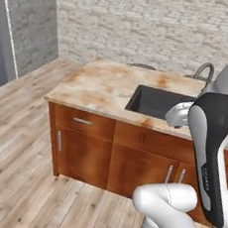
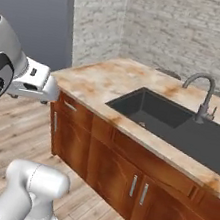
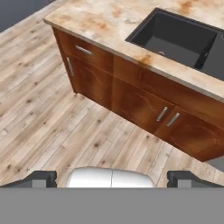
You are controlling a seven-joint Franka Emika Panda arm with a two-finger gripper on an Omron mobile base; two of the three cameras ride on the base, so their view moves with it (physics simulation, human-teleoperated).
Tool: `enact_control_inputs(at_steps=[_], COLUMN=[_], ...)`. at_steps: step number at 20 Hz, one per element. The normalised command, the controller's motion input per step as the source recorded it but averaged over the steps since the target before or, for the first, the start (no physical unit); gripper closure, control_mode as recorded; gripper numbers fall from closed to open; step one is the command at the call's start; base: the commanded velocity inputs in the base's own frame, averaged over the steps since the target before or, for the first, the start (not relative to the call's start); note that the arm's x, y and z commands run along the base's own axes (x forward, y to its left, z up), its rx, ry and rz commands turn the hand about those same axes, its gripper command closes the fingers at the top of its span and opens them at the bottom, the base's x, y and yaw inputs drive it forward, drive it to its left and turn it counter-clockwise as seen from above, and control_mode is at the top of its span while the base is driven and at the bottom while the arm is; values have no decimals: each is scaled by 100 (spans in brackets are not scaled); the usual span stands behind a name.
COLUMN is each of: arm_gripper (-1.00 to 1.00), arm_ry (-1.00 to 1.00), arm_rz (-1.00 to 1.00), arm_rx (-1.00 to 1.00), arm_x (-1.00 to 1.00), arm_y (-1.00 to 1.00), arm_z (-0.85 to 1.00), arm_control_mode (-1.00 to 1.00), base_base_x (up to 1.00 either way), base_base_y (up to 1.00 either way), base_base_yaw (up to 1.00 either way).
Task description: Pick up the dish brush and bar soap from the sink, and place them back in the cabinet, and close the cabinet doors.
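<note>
The bench [image 2: 101, 82] carries the dark sink [image 2: 155, 109], and the brush and soap, judged to lie in its basin, are too small or hidden to make out. The claw [image 3: 112, 179] hangs over the floor, well short of the sink, tips wide apart and empty. Likely handling: soap light, hard, slippery, best pinched across its narrow sides; brush light, stiff, taken mid-handle.

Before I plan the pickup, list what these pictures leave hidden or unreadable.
- Sink floor: near wall hides its front strip in both base views; dish brush and bar soap cannot be made out.
- Sink right part, left base view: behind the arm.
- Faucet: cut off by the hand view's edge.
- Gripper: fingertips alone, wide apart, holding nothing.
</note>
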Motion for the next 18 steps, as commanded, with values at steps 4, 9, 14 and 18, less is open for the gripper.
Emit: enact_control_inputs(at_steps=[4,9,14,18], arm_gripper=[-100,-100,-100,-100], arm_ry=[0,0,0,0], arm_rz=[0,0,0,0], arm_rx=[0,0,0,0], arm_x=[0,0,0,0], arm_y=[0,0,0,0], arm_z=[0,0,0,0], arm_control_mode=[100,100,100,100], base_base_x=[56,60,60,55], base_base_y=[24,34,50,61], base_base_yaw=[-62,-55,-46,-33])
